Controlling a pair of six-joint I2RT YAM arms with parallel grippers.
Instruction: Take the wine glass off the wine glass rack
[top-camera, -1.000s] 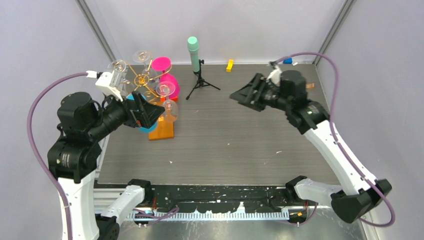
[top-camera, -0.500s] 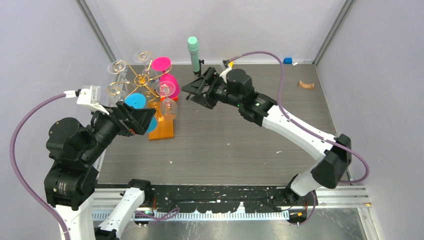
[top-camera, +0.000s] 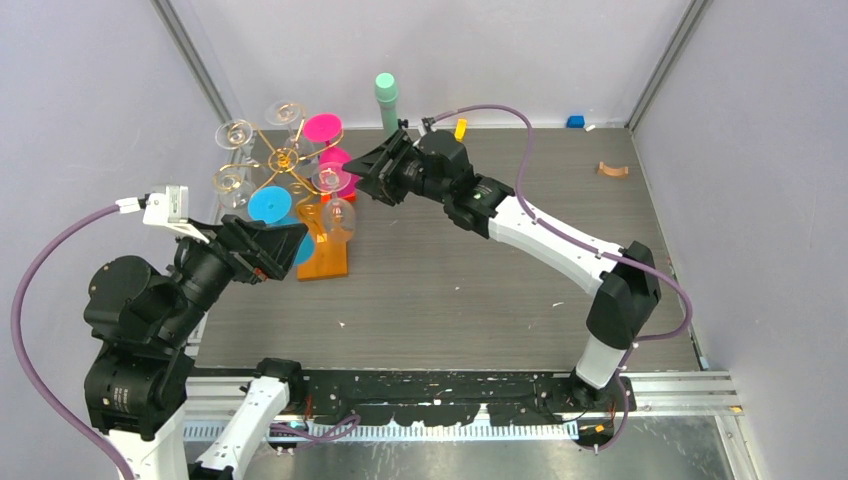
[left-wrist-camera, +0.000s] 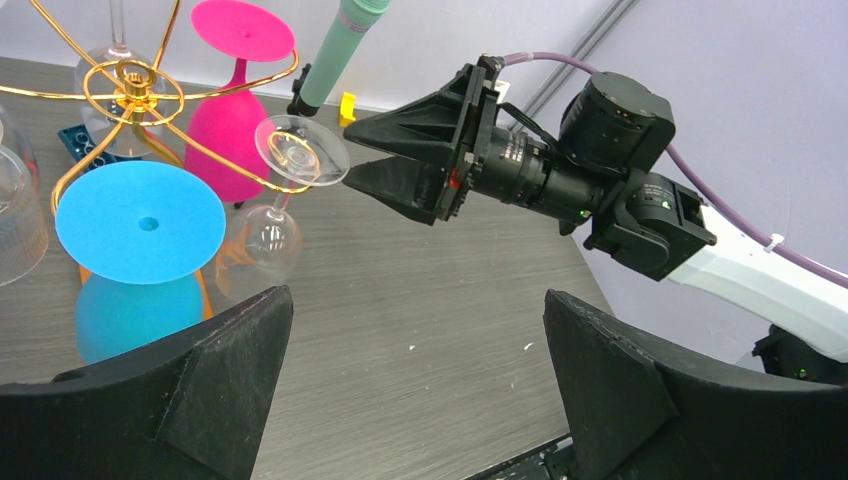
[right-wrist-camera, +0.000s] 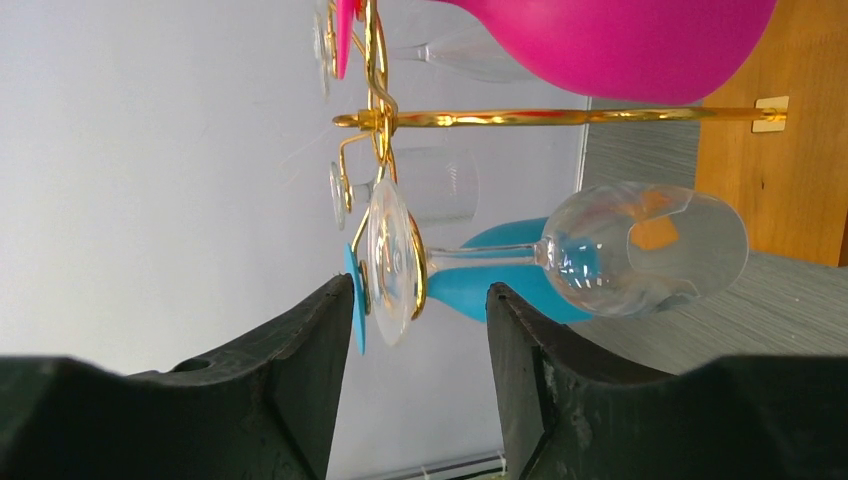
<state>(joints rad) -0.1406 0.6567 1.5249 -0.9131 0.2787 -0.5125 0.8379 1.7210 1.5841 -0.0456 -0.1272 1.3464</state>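
Note:
The wine glass rack (top-camera: 285, 158) is gold wire with scroll arms on an orange wooden base (top-camera: 325, 258). A clear wine glass (top-camera: 337, 205) hangs upside down from its right arm, foot in the scroll. In the right wrist view its foot (right-wrist-camera: 390, 262) lies between my fingertips, and the bowl (right-wrist-camera: 645, 250) is off to the right. My right gripper (top-camera: 360, 180) (right-wrist-camera: 420, 290) is open, with its tips right at that foot. My left gripper (top-camera: 290, 243) (left-wrist-camera: 417, 300) is open and empty, high in front of the rack. It sees the clear glass (left-wrist-camera: 270, 235) and the right gripper (left-wrist-camera: 355, 165).
Blue (top-camera: 270, 205), pink (top-camera: 323, 128) and several clear glasses hang on the other arms. A mint-green cylinder (top-camera: 386, 100) stands just behind my right arm. A yellow block (top-camera: 460, 128), a blue piece (top-camera: 575, 122) and a brown piece (top-camera: 612, 169) lie at the back.

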